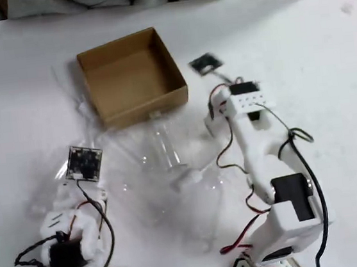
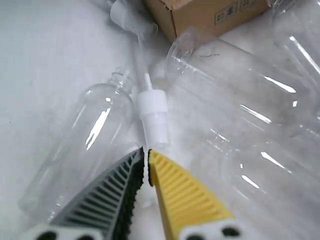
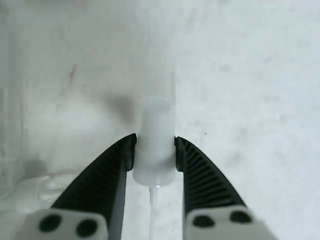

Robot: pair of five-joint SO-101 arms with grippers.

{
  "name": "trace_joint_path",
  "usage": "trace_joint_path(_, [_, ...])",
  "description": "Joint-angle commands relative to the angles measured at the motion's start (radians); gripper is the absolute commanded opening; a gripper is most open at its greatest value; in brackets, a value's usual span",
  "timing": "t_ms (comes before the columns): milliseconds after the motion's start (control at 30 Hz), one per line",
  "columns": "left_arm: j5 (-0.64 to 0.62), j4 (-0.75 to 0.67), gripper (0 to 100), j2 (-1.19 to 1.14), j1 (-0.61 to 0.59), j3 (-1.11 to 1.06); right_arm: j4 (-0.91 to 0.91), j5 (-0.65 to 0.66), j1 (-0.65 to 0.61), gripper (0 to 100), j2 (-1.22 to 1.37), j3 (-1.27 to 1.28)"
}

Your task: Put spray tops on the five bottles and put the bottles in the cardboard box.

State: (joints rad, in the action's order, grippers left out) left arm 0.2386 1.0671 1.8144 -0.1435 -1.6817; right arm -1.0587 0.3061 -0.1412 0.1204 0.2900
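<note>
— How are the arms posed?

— We see the right arm (image 1: 257,144) stretched forward over the surface (image 1: 325,59). Its right hand (image 3: 155,145) is low and pinches a white spray top (image 3: 156,117) by its sides, the thin tube (image 3: 153,196) hanging between the fingers. The left arm (image 1: 66,249) is folded close. The left hand (image 2: 146,156) points down at the pile, grey and yellow fingers pressed together with a sliver between the tips.

— And what do we count?

— At least four spray tops. One is in the right hand. A second spray top (image 2: 154,111) lies just ahead of the left hand's tips, and we cannot tell whether they touch it. A third spray top (image 2: 127,15) lies farther ahead, and another among the bottles. We make out at least three bottles, all lying down: a clear bottle (image 2: 85,150) alongside the grey finger, a second bottle (image 2: 235,110) beyond the yellow finger, and a third bottle (image 2: 300,40) past that.

— The box?

— One open box (image 1: 150,108), well ahead of the left hand, near the third spray top.
</note>
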Motion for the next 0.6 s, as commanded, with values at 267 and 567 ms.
trace_joint_path(267, [0.012,-0.020,2,0.013,-0.015,-0.005,0.005,-0.330,0.093,2.2,-0.008,-0.094])
trace_joint_path(567, [0.012,-0.021,2,0.013,-0.015,-0.005,0.007,-0.336,0.085,1.7,-0.019,-0.098])
